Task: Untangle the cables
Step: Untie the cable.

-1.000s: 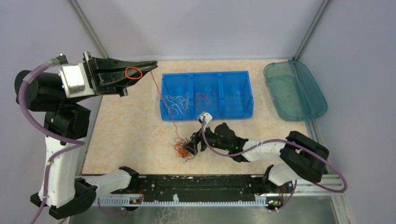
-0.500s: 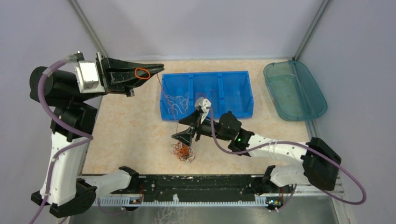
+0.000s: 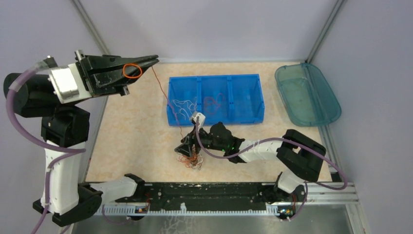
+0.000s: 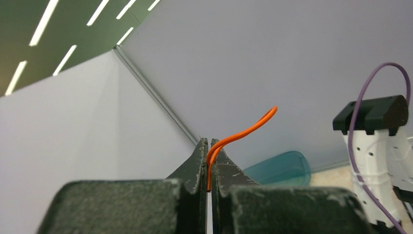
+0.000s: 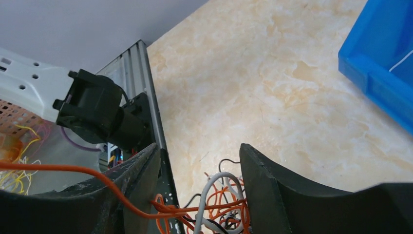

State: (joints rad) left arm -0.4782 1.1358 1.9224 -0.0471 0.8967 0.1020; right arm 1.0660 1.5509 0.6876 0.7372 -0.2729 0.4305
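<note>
A tangle of thin orange, white and black cables (image 3: 191, 157) lies on the table near the front middle. My left gripper (image 3: 155, 59) is raised at the upper left, shut on one orange cable (image 3: 165, 97) that stretches down to the tangle. A loop of it (image 3: 131, 71) lies against the fingers. In the left wrist view the cable (image 4: 243, 130) is pinched between the closed jaws of the left gripper (image 4: 208, 146). My right gripper (image 3: 187, 145) is low over the tangle and open. In the right wrist view the right gripper (image 5: 199, 170) straddles the tangle (image 5: 229, 204), and the taut orange cable crosses its left finger (image 5: 141, 180).
A blue three-compartment bin (image 3: 214, 78) stands behind the tangle, with white wires (image 3: 184, 106) in its left section and red ones (image 3: 214, 102) in the middle. A teal tray (image 3: 307, 92) sits at the back right. The bin's corner (image 5: 384, 73) shows in the right wrist view.
My right gripper has moved to the left over the tangle, and its jaws have narrowed somewhat. The left arm swung right, then back left, still holding the orange cable.
</note>
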